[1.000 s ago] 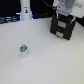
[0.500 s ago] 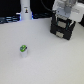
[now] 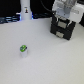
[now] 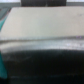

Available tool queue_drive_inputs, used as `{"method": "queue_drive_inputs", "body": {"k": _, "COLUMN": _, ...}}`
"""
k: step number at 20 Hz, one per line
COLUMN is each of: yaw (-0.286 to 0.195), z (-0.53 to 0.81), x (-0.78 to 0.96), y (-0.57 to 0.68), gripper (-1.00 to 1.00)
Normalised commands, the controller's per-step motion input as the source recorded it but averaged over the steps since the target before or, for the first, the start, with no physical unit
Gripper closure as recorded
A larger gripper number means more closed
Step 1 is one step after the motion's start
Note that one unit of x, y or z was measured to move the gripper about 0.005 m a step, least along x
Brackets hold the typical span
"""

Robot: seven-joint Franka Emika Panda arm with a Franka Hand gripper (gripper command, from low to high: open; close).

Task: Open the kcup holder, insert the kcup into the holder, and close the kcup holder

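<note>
The kcup (image 3: pixel 23 49), a small white pod with a green top, stands on the white table (image 3: pixel 45 62) toward the exterior view's left. The kcup holder (image 3: pixel 63 28), a black boxy unit, sits at the back on the exterior view's right. My gripper (image 3: pixel 63 14) hangs right over the holder's top; its fingers are blurred against the black box, so I cannot tell open from shut. The wrist view is blurred and shows a pale flat top surface (image 4: pixel 45 22) and a dark front (image 4: pixel 45 60) very close.
A tall white bottle-like post (image 3: pixel 25 10) with a dark mark stands at the back on the exterior view's left. A dark strip (image 3: pixel 10 20) runs along the table's far edge.
</note>
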Motion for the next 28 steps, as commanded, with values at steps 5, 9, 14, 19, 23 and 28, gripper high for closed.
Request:
{"method": "queue_drive_inputs", "body": {"k": 5, "yaw": -0.024, "z": 0.12, "x": 0.69, "y": -0.15, "gripper": 1.0}}
{"method": "queue_drive_inputs", "body": {"k": 9, "yaw": -0.053, "z": 0.23, "x": 0.93, "y": -0.29, "gripper": 1.0}}
{"method": "queue_drive_inputs", "body": {"k": 14, "yaw": -0.063, "z": 0.16, "x": 0.94, "y": -0.29, "gripper": 1.0}}
{"method": "queue_drive_inputs", "body": {"k": 19, "yaw": -0.065, "z": 0.13, "x": 0.95, "y": -0.3, "gripper": 1.0}}
{"method": "queue_drive_inputs", "body": {"k": 23, "yaw": -0.072, "z": 0.16, "x": 0.94, "y": -0.31, "gripper": 1.0}}
{"method": "queue_drive_inputs", "body": {"k": 28, "yaw": -0.079, "z": 0.16, "x": 0.94, "y": -0.32, "gripper": 1.0}}
